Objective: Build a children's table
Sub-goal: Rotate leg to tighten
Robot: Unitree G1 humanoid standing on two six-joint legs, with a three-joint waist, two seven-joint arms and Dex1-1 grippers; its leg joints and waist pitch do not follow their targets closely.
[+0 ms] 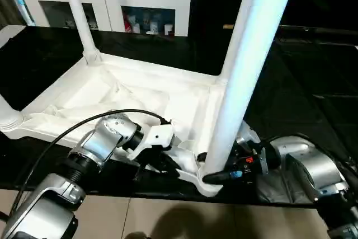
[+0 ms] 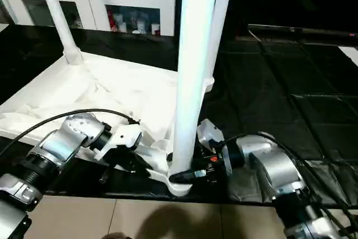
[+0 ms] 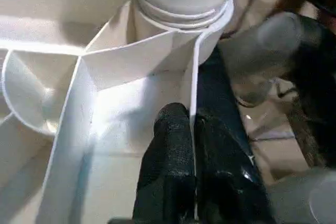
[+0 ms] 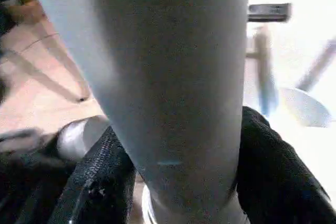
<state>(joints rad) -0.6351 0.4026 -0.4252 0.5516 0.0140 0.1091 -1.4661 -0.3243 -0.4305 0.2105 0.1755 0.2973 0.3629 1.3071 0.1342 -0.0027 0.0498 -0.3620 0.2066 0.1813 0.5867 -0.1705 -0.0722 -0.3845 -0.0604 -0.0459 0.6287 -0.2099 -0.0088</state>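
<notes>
White plastic kids' table [image 1: 140, 96] lies upside down on black mat [image 1: 291, 82] w/ white glass-door cabinet [image 1: 112, 4] behind. Left gripper [image 3: 193, 129] pinches table's thin side wall; right gripper [image 4: 178, 182] clamps near-corner long white leg [image 1: 246, 65] at mat's edge.

One tabletop [image 1: 140, 90], four legs [image 1: 246, 65], two grippers [image 1: 215, 176].

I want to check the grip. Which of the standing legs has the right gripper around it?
The near leg, standing in the tabletop's corner nearest the robot. The right gripper clasps its base; the other legs stand farther away, ungripped.

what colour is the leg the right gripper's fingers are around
White, plain with no pattern: the leg between the right gripper's black fingers. Clearest in the right eye view.
</notes>
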